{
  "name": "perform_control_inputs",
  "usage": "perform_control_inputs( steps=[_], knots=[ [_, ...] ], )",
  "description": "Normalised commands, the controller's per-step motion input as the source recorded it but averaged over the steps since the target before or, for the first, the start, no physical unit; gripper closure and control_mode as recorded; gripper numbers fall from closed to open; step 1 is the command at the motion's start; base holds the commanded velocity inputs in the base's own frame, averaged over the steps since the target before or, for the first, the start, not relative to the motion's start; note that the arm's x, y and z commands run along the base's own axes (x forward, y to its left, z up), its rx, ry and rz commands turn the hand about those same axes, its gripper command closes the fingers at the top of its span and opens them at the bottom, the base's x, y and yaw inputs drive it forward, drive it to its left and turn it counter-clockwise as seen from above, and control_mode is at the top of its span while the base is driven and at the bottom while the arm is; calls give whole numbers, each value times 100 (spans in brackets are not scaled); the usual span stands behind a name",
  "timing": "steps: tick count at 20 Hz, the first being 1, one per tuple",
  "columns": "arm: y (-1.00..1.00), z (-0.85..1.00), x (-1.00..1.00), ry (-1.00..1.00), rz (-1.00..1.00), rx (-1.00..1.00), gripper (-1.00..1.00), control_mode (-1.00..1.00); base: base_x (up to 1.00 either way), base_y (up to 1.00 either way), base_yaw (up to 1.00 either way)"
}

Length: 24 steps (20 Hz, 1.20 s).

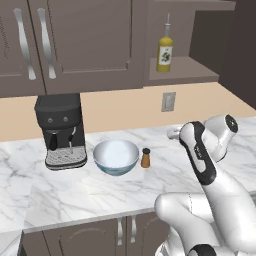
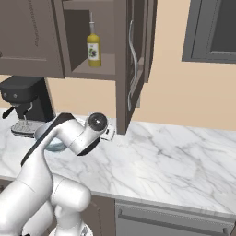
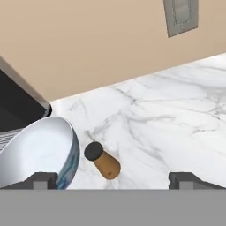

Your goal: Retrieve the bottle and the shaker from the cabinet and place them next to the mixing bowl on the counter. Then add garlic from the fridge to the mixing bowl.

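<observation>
Now I see the end effector (image 3: pixel 113 178) spread wide above the tabletop (image 1: pixel 75 190); shaker (image 1: pixel 145 158) beside mixing bowl (image 1: pixel 116 156), bottle (image 1: pixel 165 50) upright in the cabinet (image 1: pixel 187 70).

The counter (image 1: pixel 75 190) looks like smooth white marble with grey veins, the mixing bowl (image 1: pixel 116 156) is glossy, the cabinet (image 1: pixel 185 67) is matt dark wood, and the bottle (image 1: pixel 165 52) is clear glass.

Flanking base cameras (shared counter (image 1: pixel 75 195))
</observation>
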Motion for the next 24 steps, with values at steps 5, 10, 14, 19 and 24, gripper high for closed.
perform_control_inputs(
  steps=[5,10,14,19,24],
  knots=[
    [0,60,-16,0,0,-11,-100,-100,0,0,0],
    [7,64,-20,-13,0,-29,-100,-100,0,0,0],
    [11,87,-46,-3,-1,-25,-100,-100,0,0,0],
    [9,95,-52,-8,-2,-17,-100,-100,0,0,0],
    [9,99,-28,-13,-6,-6,-100,-100,0,0,0]
  ],
)
